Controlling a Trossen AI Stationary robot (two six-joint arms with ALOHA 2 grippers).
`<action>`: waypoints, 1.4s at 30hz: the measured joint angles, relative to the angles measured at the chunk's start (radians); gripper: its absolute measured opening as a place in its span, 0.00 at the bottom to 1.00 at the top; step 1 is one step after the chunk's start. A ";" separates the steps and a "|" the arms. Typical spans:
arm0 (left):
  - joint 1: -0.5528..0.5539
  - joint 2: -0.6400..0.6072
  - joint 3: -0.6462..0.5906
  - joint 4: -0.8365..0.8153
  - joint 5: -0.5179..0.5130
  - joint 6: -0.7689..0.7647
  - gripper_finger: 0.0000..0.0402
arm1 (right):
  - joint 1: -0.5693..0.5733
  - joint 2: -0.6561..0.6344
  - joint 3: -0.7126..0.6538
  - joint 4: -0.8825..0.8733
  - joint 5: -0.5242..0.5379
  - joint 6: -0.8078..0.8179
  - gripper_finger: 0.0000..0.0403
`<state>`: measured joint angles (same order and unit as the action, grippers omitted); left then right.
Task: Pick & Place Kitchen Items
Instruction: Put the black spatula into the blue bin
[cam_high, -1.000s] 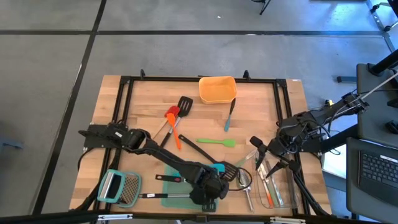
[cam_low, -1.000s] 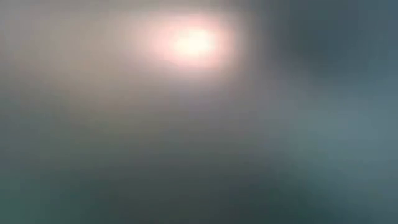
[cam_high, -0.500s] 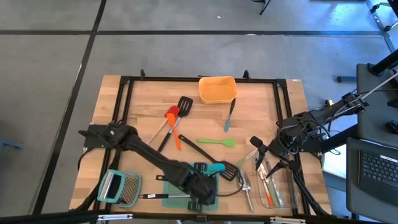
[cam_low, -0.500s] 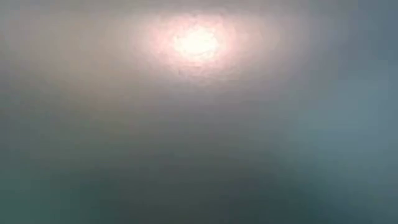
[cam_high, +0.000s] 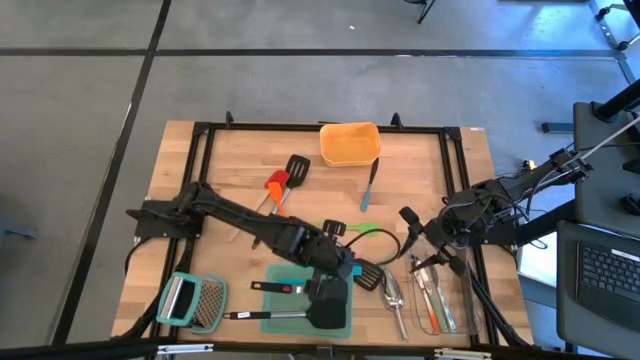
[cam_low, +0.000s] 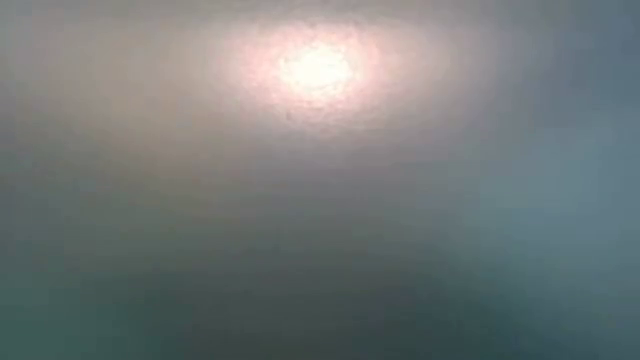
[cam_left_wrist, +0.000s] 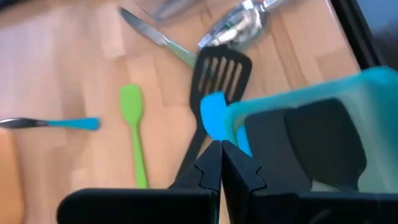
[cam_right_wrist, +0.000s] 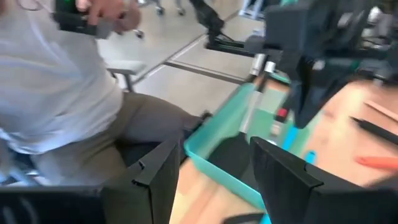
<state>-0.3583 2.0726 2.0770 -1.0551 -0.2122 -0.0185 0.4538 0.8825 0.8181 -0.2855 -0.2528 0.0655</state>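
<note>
left gripper (cam_left_wrist: 220, 163) (shut) over teal tray (cam_high: 275, 322)

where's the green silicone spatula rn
In the high view the slim green silicone spatula lies flat near the table's middle, just right of the left claw, below the orange container.

The light wooden table (cam_high: 230, 170) carries an orange plastic tub (cam_high: 350, 144). A lime-green silicone spatula (cam_left_wrist: 133, 127) lies beside a black slotted turner (cam_left_wrist: 219, 73). The rectangular plastic tray (cam_high: 275, 285) is teal.
</note>
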 joint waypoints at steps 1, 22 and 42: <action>0.012 -0.005 -0.029 0.012 0.023 0.009 0.00 | -0.001 0.000 0.000 -0.007 0.017 -0.003 0.49; 0.273 -0.575 -1.127 1.092 0.449 -0.020 0.00 | -0.082 0.027 -0.001 -0.043 0.185 -0.058 0.49; 0.404 -0.517 -1.260 1.158 0.472 0.295 0.10 | -0.418 0.125 -0.001 -0.042 0.021 -0.133 0.49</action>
<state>0.0453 1.5557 0.8174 0.1032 0.2602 0.2769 0.0359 1.0077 0.8173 -0.3277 -0.2319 -0.0680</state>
